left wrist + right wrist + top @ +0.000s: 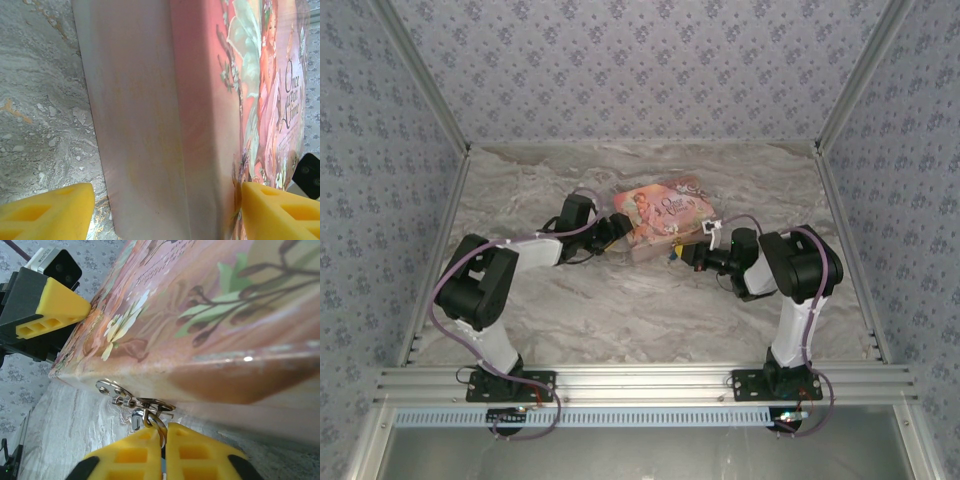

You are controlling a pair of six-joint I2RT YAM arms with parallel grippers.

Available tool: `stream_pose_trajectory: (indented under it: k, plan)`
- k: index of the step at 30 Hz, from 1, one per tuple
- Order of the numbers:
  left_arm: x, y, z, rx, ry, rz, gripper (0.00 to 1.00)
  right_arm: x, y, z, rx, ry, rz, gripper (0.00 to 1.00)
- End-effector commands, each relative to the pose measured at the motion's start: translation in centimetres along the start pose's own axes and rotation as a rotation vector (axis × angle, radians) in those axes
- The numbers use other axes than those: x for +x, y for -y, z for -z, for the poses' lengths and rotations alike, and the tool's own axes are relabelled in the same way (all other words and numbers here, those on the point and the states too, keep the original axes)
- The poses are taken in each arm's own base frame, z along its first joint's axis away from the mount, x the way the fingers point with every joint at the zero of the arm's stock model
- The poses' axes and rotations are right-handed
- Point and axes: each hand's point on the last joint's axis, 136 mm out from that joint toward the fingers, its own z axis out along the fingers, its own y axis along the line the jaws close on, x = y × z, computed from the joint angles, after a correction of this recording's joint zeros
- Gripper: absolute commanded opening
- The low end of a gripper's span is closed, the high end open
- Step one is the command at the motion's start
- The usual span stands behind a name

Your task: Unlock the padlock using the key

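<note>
Right jaws are closed at the near edge of the right wrist view, their yellow fingers [135,455] pressed together on a thin silvery ring [156,424]; the ring hangs from a small cluster of silvery links just below a hasp [112,388] at the lower front edge of the box [200,315]; which of these pieces is padlock and which is key cannot be told, as they are too small and overlap; all sit at that edge, just above the marbled desk [75,440].

Left jaws stand wide, astride the box's far end; in the left wrist view one finger [280,210] touches the printed pink face and the other [50,210] lies just beside the plain side, with a sliver of desk between; whether they clamp the box cannot be told.

Top view: the box [660,212] lies mid-desk between the two arms; left arm [480,280] reaches its left end, right arm [790,265] the middle of its front side.
</note>
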Motion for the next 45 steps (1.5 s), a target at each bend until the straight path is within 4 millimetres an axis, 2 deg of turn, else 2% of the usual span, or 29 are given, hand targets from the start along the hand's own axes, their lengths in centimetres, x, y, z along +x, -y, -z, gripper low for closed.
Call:
stream_pose_trajectory:
  k: [1,3,10,22,31,40,45]
  plan:
    - [3.5,-5.8,0.1,-0.2,-0.089,0.073,0.75,0.3,0.3,0.1,0.007,-0.005,-0.003,0.03]
    - [3.5,-5.7,0.2,-0.202,-0.087,0.072,0.75,0.1,0.4,0.3,0.019,0.003,-0.01,0.0]
    - [3.8,-6.1,0.5,-0.217,-0.087,0.069,0.75,-0.8,1.2,1.2,0.081,0.072,-0.071,0.0]
    - [6.4,-6.8,0.2,-0.233,-0.113,0.089,0.75,-3.9,1.2,1.9,0.097,0.239,-0.262,0.0]
    - [7.4,-7.6,0.1,-0.249,-0.114,0.111,0.75,-6.3,1.9,1.3,0.107,0.317,-0.391,0.0]
    - [7.1,-8.6,0.7,-0.271,-0.094,0.128,0.76,-7.2,3.8,1.3,0.157,0.358,-0.446,0.0]
    - [5.4,-9.7,2.2,-0.305,-0.059,0.125,0.76,-5.8,3.8,2.8,0.238,0.312,-0.393,0.0]
